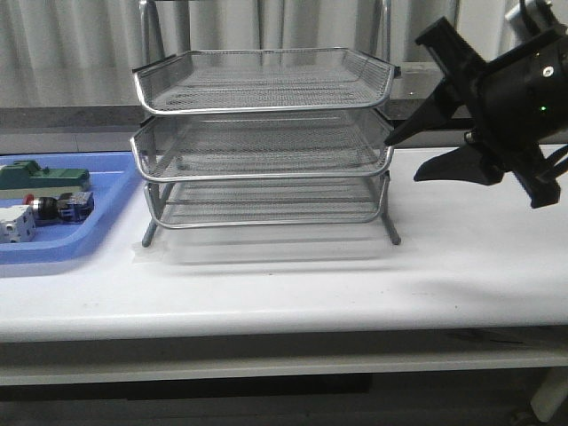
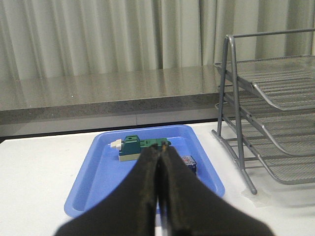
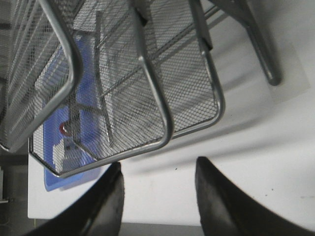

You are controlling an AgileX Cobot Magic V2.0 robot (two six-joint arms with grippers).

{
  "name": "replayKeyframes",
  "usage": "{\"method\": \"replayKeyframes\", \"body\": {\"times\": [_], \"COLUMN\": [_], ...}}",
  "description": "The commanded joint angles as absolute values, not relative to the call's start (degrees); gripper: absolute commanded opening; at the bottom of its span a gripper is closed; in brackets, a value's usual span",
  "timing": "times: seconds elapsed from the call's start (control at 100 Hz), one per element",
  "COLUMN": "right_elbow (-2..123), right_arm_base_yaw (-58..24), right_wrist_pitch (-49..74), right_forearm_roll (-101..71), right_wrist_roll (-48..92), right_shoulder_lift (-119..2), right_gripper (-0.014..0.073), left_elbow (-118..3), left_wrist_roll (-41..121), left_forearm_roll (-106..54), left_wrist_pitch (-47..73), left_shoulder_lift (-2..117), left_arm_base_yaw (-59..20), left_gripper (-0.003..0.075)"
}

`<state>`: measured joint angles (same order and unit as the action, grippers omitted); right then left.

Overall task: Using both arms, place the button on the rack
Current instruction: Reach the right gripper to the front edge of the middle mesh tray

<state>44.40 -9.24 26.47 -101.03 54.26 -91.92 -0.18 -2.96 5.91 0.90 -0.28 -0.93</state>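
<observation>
Front view: rack (image 1: 266, 142), three mesh tiers, stands mid-desk (image 1: 355, 284); blue bin (image 1: 62, 240) at its left holds the button (image 1: 51, 207), lying on its side between a green block (image 1: 44, 176) and a white cube (image 1: 16, 225). Right gripper (image 1: 417, 151) hangs beside the rack's right edge, fingers spread, empty; the left arm is out of this view. Left wrist view: left gripper (image 2: 158, 157) is held level, short of the bin (image 2: 98, 182), fingers pressed together, holding nothing; they hide the button, with only the green block (image 2: 132, 146) and a bit of blue showing past them. Right wrist view: right fingers (image 3: 216, 191) apart over bare desk, rack rims (image 3: 147, 98) just beyond; the button's red cap (image 3: 64, 129) shows faintly through the mesh. Step in hand, judged: right grasp at the rack. The fingers should close across the rack's rim. Only the front view shows the button whole.
</observation>
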Motion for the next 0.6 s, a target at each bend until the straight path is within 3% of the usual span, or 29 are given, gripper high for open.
{"method": "replayKeyframes", "body": {"times": [0.0,0.59], "right_elbow": [46.8,56.8], "right_arm_base_yaw": [-9.3,-9.3], "right_wrist_pitch": [32.6,38.8], "right_forearm_roll": [-111.0,-111.0], "right_wrist_roll": [60.1,60.1], "right_shoulder_lift": [-92.6,-102.4], "right_gripper": [0.0363,0.0363], "left_elbow": [3.0,3.0], "left_wrist_roll": [-3.7,-3.7], "left_forearm_roll": [5.3,5.3], "left_wrist_pitch": [-3.6,-3.6], "left_shoulder_lift": [-2.1,-2.1], "left_arm_base_yaw": [-0.9,-0.9], "left_gripper": [-0.0021,-0.0021]}}
